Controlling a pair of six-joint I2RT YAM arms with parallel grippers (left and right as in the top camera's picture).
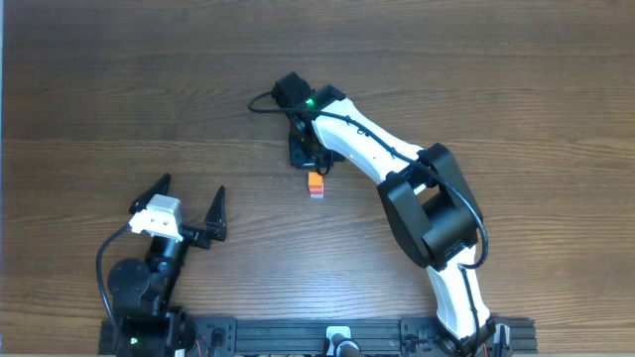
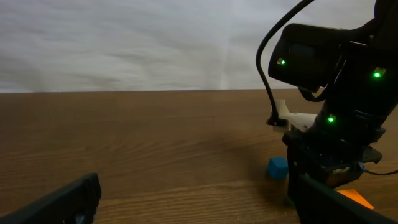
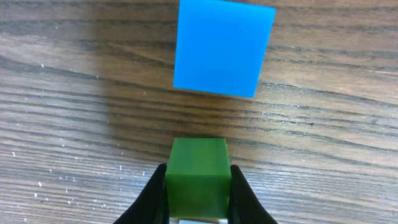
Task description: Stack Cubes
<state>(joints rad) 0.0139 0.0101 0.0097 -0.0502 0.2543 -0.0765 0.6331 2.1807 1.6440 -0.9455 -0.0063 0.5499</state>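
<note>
The right tool point(image 3: 199, 186), at 11 o'clock from the orange cube point(image 1: 316, 180), holds the green cube point(image 3: 199, 167) tight and should set it flat on the blue cube point(image 3: 224, 46), slowly.

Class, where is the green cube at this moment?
In the right wrist view, the green cube is gripped in the right end effector, close to but apart from the blue cube on the wooden table.
</note>
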